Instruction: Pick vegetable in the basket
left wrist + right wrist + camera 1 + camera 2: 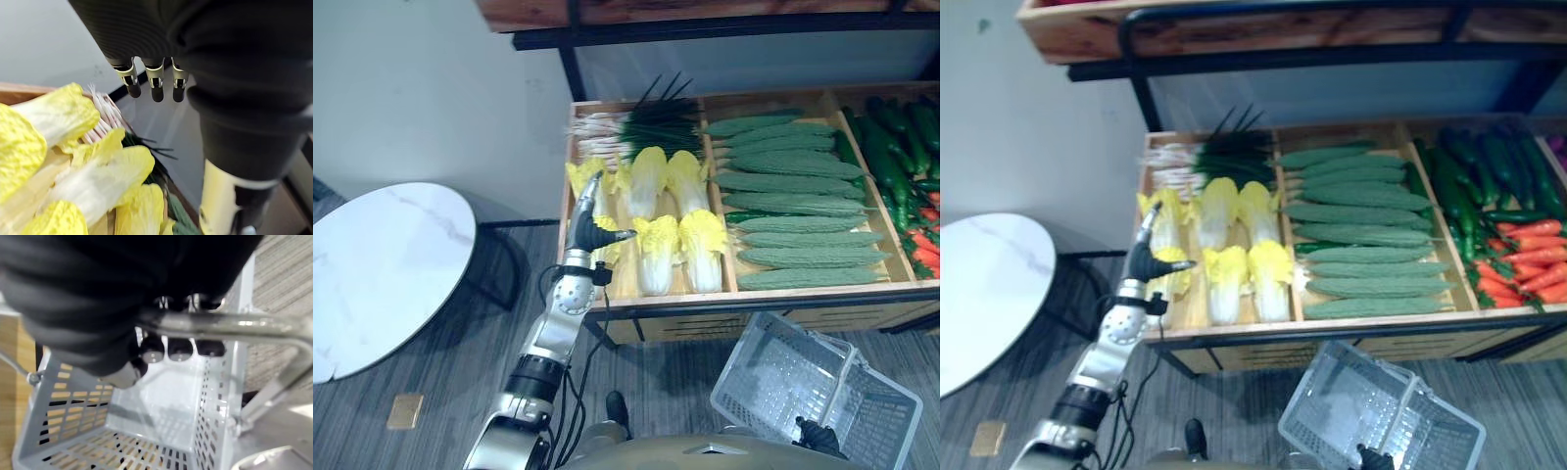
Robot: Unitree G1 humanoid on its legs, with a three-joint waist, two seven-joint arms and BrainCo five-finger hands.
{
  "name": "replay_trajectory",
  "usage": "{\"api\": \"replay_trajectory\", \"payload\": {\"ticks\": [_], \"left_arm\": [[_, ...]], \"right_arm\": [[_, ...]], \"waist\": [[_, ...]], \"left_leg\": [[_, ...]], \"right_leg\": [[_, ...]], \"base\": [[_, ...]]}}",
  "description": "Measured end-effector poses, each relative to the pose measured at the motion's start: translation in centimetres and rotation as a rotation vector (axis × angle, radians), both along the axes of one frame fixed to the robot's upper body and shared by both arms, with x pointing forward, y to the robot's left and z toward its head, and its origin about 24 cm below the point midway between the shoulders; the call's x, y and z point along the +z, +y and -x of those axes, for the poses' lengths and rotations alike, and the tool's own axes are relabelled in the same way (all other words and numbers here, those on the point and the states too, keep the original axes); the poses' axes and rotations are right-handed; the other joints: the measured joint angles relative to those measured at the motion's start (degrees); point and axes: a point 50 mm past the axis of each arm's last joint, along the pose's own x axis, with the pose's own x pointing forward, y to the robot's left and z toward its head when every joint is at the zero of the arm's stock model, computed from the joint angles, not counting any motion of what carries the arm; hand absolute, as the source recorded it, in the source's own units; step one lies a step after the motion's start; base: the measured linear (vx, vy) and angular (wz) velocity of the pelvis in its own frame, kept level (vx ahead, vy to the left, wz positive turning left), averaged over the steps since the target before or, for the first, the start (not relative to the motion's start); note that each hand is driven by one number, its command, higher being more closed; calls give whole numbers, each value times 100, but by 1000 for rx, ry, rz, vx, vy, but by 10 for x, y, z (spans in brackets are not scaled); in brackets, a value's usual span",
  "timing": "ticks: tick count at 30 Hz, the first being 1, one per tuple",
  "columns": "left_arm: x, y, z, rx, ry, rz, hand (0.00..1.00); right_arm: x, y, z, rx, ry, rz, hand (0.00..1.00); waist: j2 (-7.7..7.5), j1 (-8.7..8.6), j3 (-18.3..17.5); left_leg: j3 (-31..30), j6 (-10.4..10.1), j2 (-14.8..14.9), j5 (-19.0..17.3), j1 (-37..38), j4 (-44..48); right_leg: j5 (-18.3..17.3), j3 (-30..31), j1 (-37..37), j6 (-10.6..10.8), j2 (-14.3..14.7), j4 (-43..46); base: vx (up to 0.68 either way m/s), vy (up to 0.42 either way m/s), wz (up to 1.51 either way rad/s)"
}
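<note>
Produce stand (754, 300) w/ compartments: left has cabbages (654, 257), scallions (636, 132) at far end; middle, gourds (793, 206); right, cucumbers (1469, 176) far, carrots (1528, 264) near. Basket (783, 382) hanging from right hand, near-right of stand. Round surface (382, 264) to stand's left.

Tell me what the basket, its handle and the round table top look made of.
Basket: pale grey plastic, likely moulded; slotted walls, dull sheen. Handle: bare metal rod, bright glints along it, held by the right robot hand. Table top: white, smooth, faint grey veins; marble or a marble-look laminate, cannot tell which.
</note>
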Motion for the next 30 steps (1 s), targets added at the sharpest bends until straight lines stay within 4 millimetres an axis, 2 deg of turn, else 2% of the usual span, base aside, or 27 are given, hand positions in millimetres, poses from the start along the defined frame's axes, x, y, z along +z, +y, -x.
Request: {"api": "replay_trajectory", "payload": {"ticks": [3,9,12,15,20,23,30], "left_arm": [[-4,-6,-8,-10,29,-90,0],[4,-7,-24,18,35,-170,0],[5,-6,-27,37,38,-206,0],[7,-8,-29,50,39,-214,0],[10,-10,-28,77,25,-188,0],[18,-13,-22,87,-25,-170,0],[5,-5,-7,137,-14,-152,0]], "right_arm": [[2,0,-11,9,-25,2,100],[9,-5,-32,14,-80,23,100],[11,-5,-40,6,-100,31,100],[16,-6,-53,-16,-138,40,100],[18,-7,-59,-38,-151,49,100],[19,-8,-62,-41,-164,55,100],[20,-12,-62,-66,-171,66,100]], "waist": [[50,-43,87],[184,-157,421],[175,-145,576],[188,-143,652],[283,-75,857],[352,-57,910],[406,-11,1024]], "left_leg": [[161,-40,110,-9,-4,-1],[316,-77,180,8,-238,1],[381,-80,181,17,-304,3],[458,-133,108,300,-593,33],[465,-154,148,535,-647,35],[468,-161,149,705,-839,34],[459,-154,193,703,-847,4]], "right_leg": [[-28,171,-166,-50,78,102],[-33,338,-612,-64,112,297],[-33,430,-717,-63,109,365],[-28,493,-1066,-61,27,506],[2,531,-1119,-97,61,553],[40,599,-1346,-123,59,584],[127,595,-1394,-113,77,579]], "base": [[-8,-31,-25],[-14,2,-17],[32,20,-11],[34,12,0],[-8,-17,1],[-49,-33,-8],[-49,1,-4]]}}
